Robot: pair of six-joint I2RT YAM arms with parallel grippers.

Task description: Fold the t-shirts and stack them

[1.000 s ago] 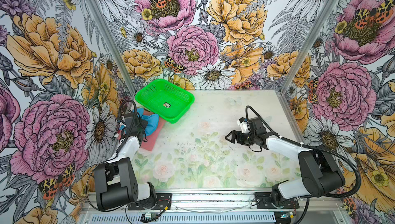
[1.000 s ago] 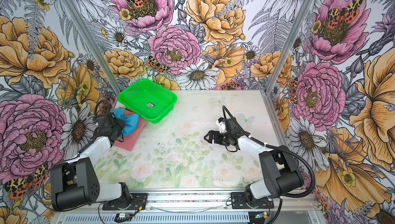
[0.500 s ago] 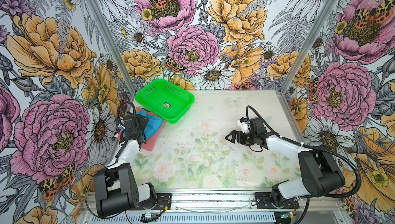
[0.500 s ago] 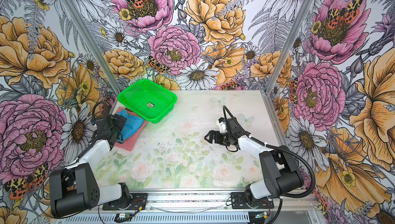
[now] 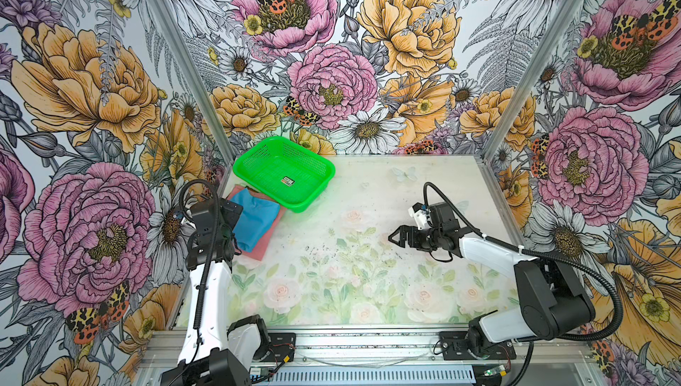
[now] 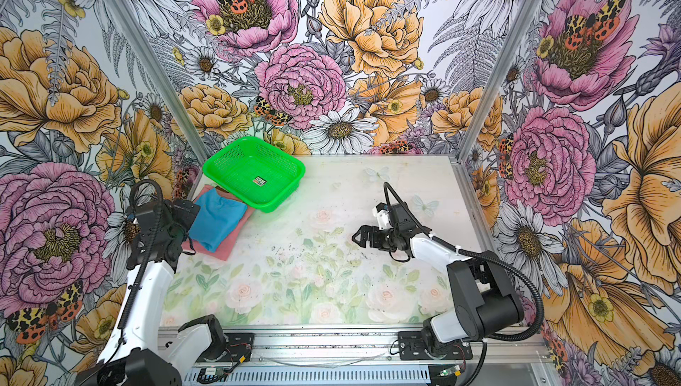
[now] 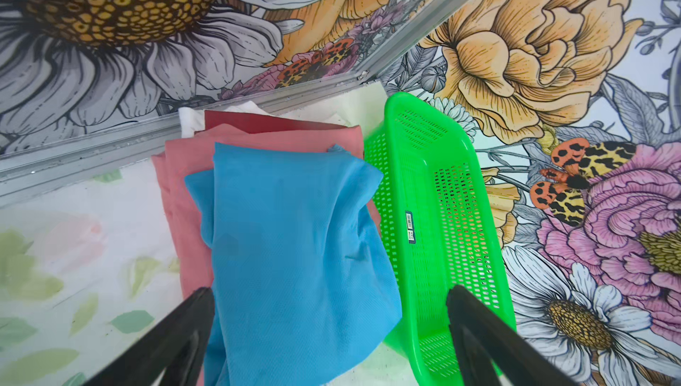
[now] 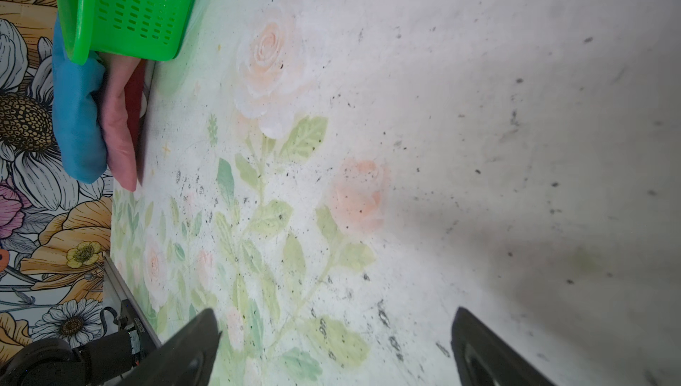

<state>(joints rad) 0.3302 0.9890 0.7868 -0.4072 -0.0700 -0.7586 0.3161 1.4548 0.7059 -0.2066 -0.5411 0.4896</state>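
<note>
Beside blue t-shirt (image 5: 256, 220), basket (image 5: 254, 157), barcode sticker (image 5: 287, 181) (illegible)

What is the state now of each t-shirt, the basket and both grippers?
blue t-shirt: folded, on top of the stack.
pink t-shirt: folded, under the blue one.
green basket: upright, no shirt inside.
left gripper: open, holding nothing.
right gripper: open, holding nothing.

Left gripper (image 7: 329, 292) now stands open, drawn back from the blue t-shirt (image 5: 256, 220); the shirt lies released beside the green basket (image 5: 294, 205).
</note>
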